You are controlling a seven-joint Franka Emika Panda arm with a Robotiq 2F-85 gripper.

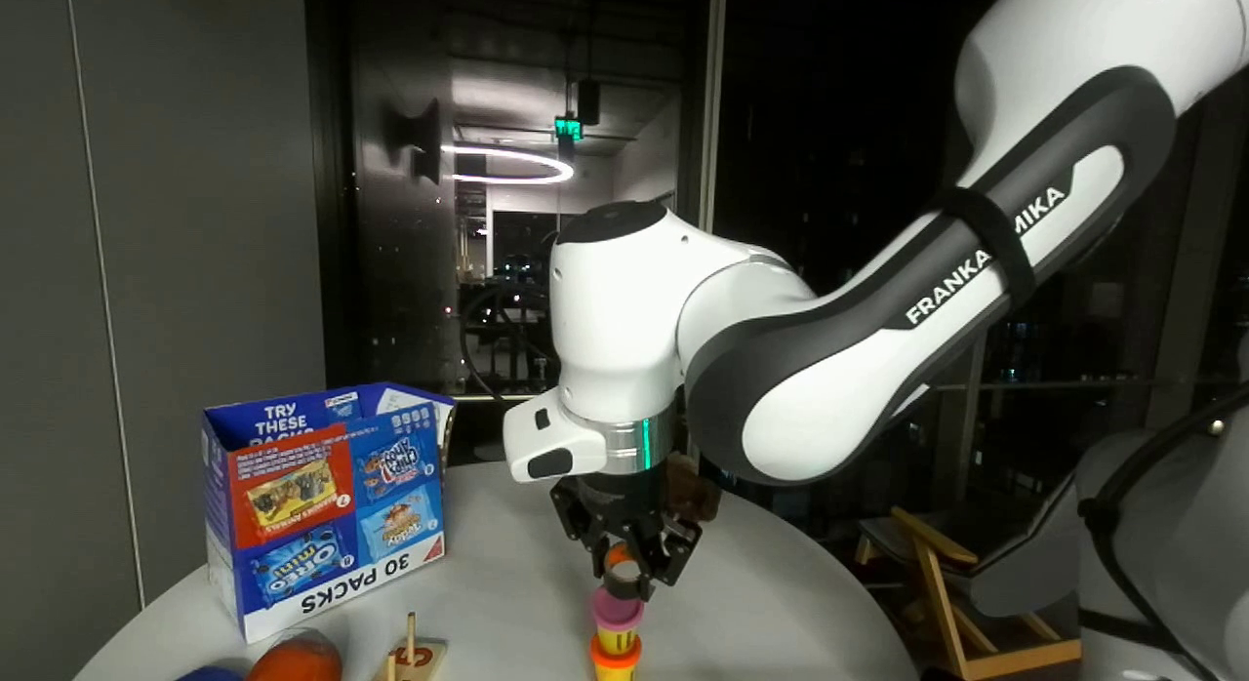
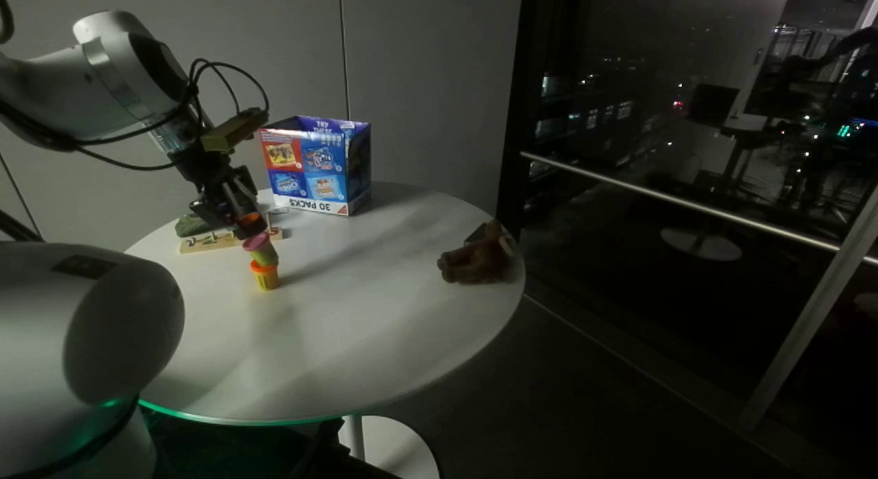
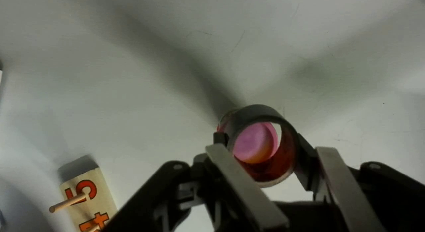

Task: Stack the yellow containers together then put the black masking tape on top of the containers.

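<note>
Wrist view: the hand (image 3: 262,151) clasps the tape (image 3: 256,112) across its outer sides, right above the upper tub (image 2: 265,254). It's a squat hollow ring, that tape, black around the outside and dark red within, the inside looking brighter orange in both exterior views; through its hole I can see the upper tub's pink lid (image 3: 253,140). Whether tape and lid touch, I can't tell from here. The upper tub is yellow with dark print and leans a little on the lower tub (image 2: 267,280), also yellow, under an orange lid (image 1: 615,652). On the table (image 2: 384,314), a pegged board (image 3: 87,196) lies near the upper tub, and a blue box (image 2: 315,165) stands farther from that tub.
</note>
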